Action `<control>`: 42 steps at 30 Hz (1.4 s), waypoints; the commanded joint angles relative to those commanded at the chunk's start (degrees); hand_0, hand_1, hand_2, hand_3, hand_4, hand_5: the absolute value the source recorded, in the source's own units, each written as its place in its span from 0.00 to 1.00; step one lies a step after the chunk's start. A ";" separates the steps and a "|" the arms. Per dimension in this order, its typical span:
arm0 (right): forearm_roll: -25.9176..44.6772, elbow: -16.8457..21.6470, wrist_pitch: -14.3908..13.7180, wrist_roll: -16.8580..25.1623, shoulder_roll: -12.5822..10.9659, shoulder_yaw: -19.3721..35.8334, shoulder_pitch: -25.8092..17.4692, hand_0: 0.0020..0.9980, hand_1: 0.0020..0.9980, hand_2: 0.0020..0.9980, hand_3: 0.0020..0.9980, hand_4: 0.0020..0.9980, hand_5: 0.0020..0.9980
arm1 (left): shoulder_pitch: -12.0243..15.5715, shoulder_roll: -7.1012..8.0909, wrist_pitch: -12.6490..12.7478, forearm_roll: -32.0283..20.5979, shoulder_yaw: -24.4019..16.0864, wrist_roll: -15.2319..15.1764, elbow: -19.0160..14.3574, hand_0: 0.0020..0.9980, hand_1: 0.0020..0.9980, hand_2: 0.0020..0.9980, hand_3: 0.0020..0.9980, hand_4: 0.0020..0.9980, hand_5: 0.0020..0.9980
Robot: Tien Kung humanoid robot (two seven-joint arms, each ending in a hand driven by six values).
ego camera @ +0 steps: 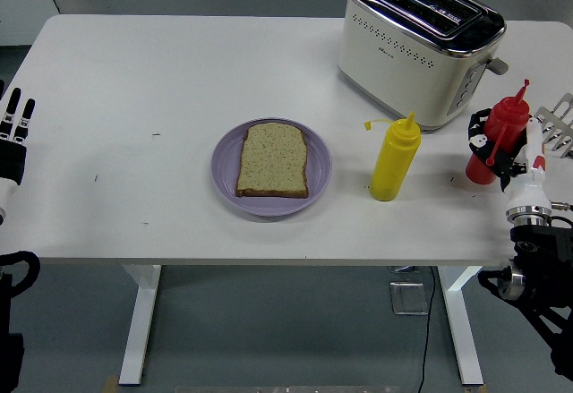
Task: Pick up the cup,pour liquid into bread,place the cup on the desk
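The red squeeze bottle is gripped upright in the right hand, fingers wrapped round it by the table's right edge, probably so nothing spills before the bread is reached.

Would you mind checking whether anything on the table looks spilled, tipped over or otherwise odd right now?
Nothing is spilled or knocked over. The bread lies flat on the purple plate, clean. The yellow bottle stands upright with its cap hanging open. Only the red bottle leans slightly, gripped by the right hand.
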 joint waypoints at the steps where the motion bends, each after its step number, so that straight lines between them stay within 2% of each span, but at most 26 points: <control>1: -0.04 0.14 0.03 0.00 0.12 -0.22 0.13 0.29 0.26 0.33 0.37 0.39 0.05 | -0.03 -0.01 0.01 0.00 -0.02 0.00 0.01 0.79 0.75 0.75 0.72 0.52 1.00; 23: 1.31 1.67 -0.10 0.00 -0.31 -2.99 -0.84 0.27 0.27 0.34 0.38 0.40 0.07 | -0.18 -0.01 -0.01 0.00 -0.14 -0.03 -0.02 0.79 0.75 0.75 0.71 0.52 1.00; 42: 1.76 0.20 0.25 0.00 0.32 -4.19 -0.35 0.27 0.27 0.34 0.38 0.41 0.08 | -0.24 -0.01 -0.01 0.00 -0.26 -0.07 -0.03 0.79 0.74 0.74 0.69 0.51 0.99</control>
